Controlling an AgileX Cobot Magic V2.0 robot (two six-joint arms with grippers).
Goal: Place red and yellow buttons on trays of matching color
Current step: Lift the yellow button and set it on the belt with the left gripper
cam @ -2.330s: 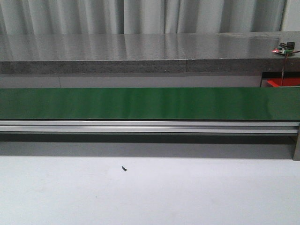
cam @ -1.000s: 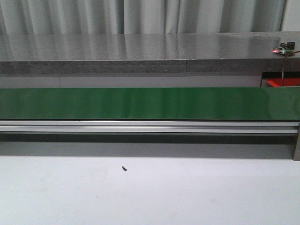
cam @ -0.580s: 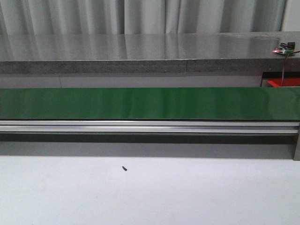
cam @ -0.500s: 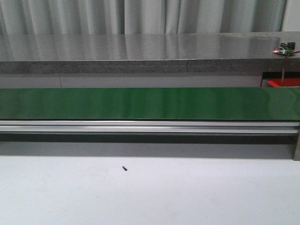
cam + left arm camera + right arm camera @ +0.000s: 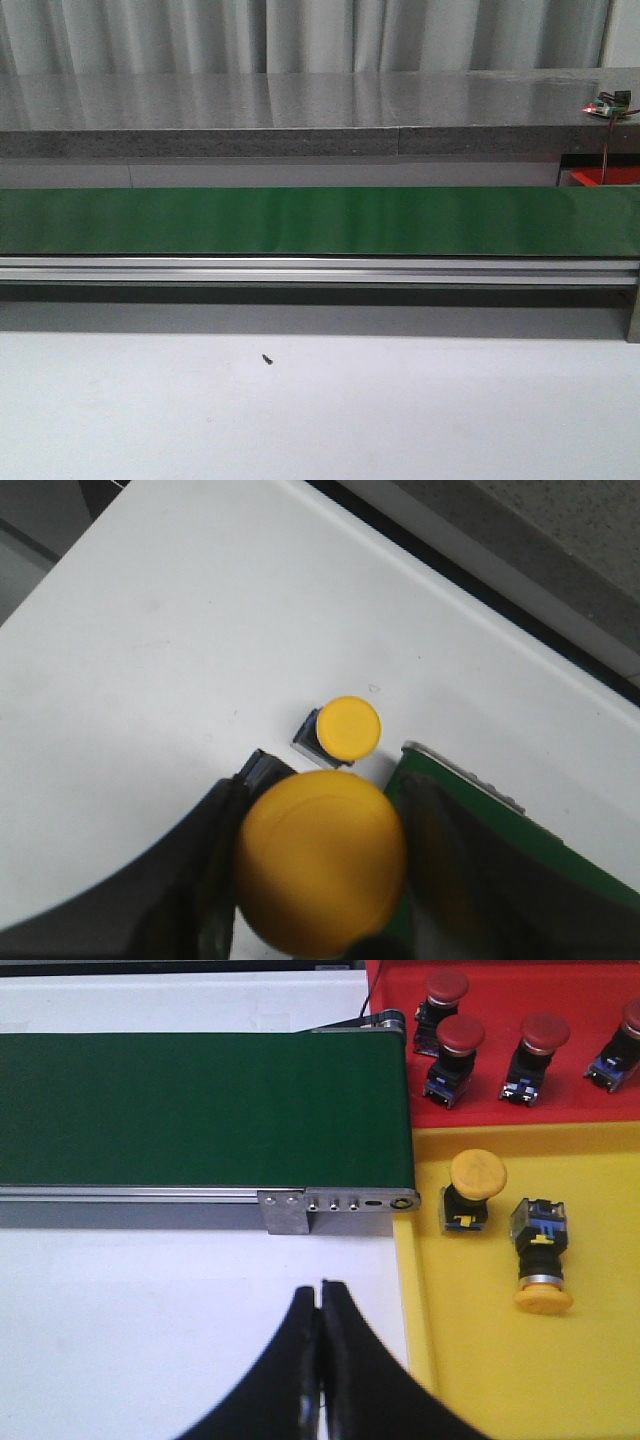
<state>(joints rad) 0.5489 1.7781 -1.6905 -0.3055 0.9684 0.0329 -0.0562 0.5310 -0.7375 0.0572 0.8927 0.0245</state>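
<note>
The left gripper [image 5: 320, 950] jaws clamp a yellow button [image 5: 320, 875], light, hard, slick-capped, best held by its body beside the belt [image 5: 500, 850]. The right gripper [image 5: 320, 1360] jaws are closed, empty.

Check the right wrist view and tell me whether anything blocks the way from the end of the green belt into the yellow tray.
A yellow button does. The yellow tray sits directly against the green belt end, its near part holding that button. Another yellow button lies farther in. The right tool hovers shut beside it.
</note>
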